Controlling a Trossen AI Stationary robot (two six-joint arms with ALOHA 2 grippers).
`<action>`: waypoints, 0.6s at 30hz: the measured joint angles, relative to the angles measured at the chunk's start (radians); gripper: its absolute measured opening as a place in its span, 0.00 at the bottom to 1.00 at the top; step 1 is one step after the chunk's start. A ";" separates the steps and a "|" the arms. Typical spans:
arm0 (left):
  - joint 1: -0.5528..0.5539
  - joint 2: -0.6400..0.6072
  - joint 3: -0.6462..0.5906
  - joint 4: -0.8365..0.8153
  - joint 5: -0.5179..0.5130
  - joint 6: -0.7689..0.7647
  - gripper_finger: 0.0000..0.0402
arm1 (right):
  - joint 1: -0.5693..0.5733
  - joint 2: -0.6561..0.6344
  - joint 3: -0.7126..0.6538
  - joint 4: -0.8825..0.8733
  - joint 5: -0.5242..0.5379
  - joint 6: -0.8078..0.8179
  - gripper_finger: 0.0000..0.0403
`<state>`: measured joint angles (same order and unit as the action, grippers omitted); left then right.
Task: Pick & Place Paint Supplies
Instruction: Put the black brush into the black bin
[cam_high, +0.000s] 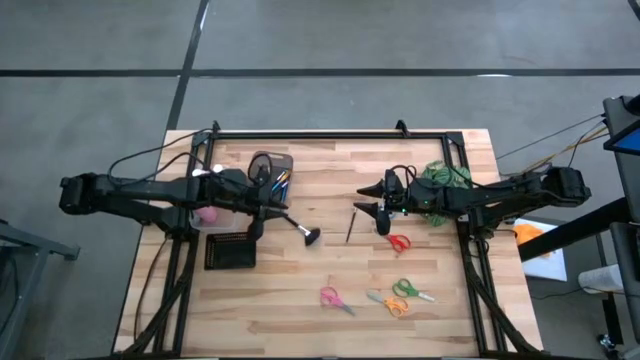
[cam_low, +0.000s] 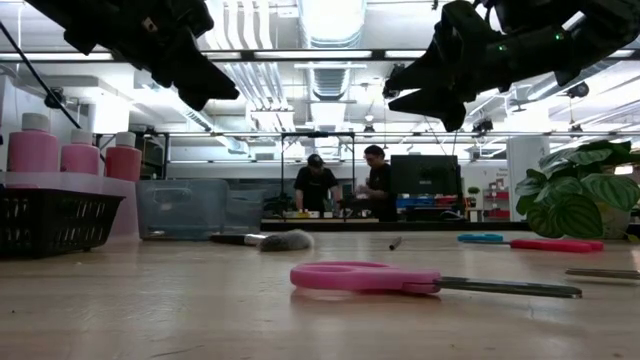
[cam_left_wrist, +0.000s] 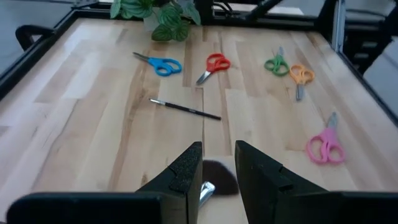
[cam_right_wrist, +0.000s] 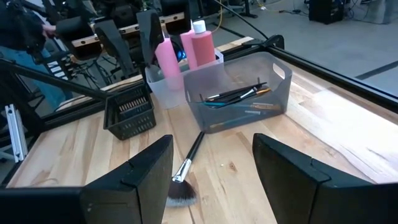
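A stubby black brush (cam_high: 303, 232) lies flat on the wooden table (cam_high: 440, 320), its bristle end toward the right; it also shows in the right wrist view (cam_right_wrist: 185, 171). A thin dark paintbrush (cam_high: 351, 226) lies flat right of it (cam_left_wrist: 185, 109). Several thin brushes lie in a clear bin (cam_right_wrist: 239, 93) at the back left. Three pink bottles (cam_low: 78, 152) with white caps stand in a clear tub beside it. My left gripper (cam_left_wrist: 219, 168) hangs open above the stubby brush's handle end. My right gripper (cam_right_wrist: 211, 165) hangs open above the table, right of the thin brush.
A black mesh basket (cam_high: 230, 250) sits at the near left. Red scissors (cam_high: 398, 242), pink scissors (cam_high: 335, 300), green scissors (cam_high: 410, 290) and orange scissors (cam_high: 392, 303) lie on the right half; blue scissors (cam_left_wrist: 163, 64) lie near a leafy plant (cam_high: 440, 185). People stand in the room behind.
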<state>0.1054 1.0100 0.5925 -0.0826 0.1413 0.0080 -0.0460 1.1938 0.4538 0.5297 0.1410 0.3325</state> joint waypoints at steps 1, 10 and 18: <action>-0.002 0.000 0.007 -0.016 0.000 0.011 0.24 | 0.000 0.000 0.000 0.000 0.000 0.000 0.54; -0.005 0.087 0.116 -0.159 -0.001 0.060 0.24 | 0.000 0.000 0.000 0.000 0.000 0.000 0.54; -0.020 0.262 0.216 -0.217 -0.004 0.127 0.24 | 0.000 0.000 0.000 0.000 -0.001 0.000 0.54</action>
<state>0.0856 1.2720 0.8086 -0.2997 0.1375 0.1350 -0.0463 1.1938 0.4538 0.5297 0.1399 0.3325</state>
